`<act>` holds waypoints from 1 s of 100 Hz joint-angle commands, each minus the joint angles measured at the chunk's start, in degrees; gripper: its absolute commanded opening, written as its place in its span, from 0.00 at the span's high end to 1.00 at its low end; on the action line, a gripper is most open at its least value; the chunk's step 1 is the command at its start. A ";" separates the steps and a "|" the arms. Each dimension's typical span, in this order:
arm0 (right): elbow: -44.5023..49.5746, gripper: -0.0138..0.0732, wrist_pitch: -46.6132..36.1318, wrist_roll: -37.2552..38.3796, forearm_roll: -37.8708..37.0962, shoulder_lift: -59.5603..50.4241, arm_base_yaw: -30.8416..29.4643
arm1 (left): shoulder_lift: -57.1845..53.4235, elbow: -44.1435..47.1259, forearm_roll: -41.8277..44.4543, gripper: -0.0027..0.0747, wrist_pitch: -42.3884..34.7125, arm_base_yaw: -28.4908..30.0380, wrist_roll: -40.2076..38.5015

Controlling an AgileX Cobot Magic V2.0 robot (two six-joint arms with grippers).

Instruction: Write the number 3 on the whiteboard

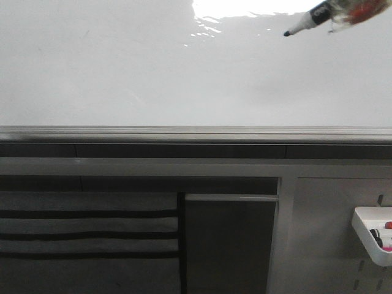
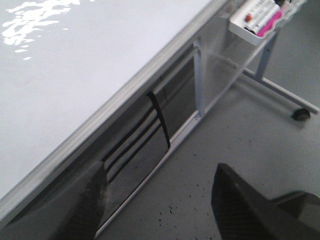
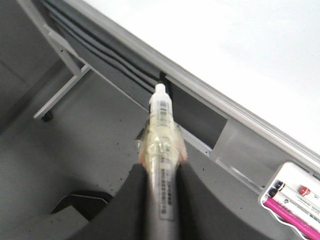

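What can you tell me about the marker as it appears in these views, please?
The marker is slim, with a black barrel bearing white print and a dark tip that points down-left over the whiteboard. It enters at the front view's upper right. Whether the tip touches the board cannot be told; no ink line shows. Yellowish tape wraps its middle, and the right gripper is shut on it, its dark fingers pressing both sides.

Small white plastic tray [image 1: 370, 236] of marker pens [image 3: 292, 197] hung on a grey pegboard panel [image 1: 331, 233]; speckled grey floor [image 2: 240, 145] beneath
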 commanded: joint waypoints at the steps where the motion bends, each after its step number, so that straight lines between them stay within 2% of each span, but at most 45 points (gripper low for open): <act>1: 1.87 0.85 -6.66 0.65 1.14 -2.31 -0.77 | -2.15 0.27 -2.61 0.42 -7.61 1.65 -1.07; 28: 1.90 0.85 -6.38 0.65 1.87 -0.43 -0.77 | -2.44 0.69 -2.61 0.42 -8.61 2.38 -1.07; 55: -9.90 0.85 -0.18 0.68 1.87 10.93 -0.44 | -2.44 0.73 -2.61 0.42 -8.61 2.38 -1.07; 64: -13.99 0.85 1.00 0.78 2.31 14.96 1.67 | -2.44 0.73 -2.61 0.42 -8.61 2.38 -1.07; 72: -16.87 0.85 -0.37 1.59 -1.14 17.45 6.86 | -2.44 0.73 -2.61 0.42 -8.61 2.38 -1.07; 83: -20.01 0.85 -5.16 13.02 -12.75 20.62 10.60 | -2.44 0.73 -2.61 0.42 -8.61 2.38 -1.07; 100: -23.51 0.85 -6.42 14.27 -12.77 25.35 9.49 | -2.44 0.73 -2.61 0.42 -8.61 2.38 -1.07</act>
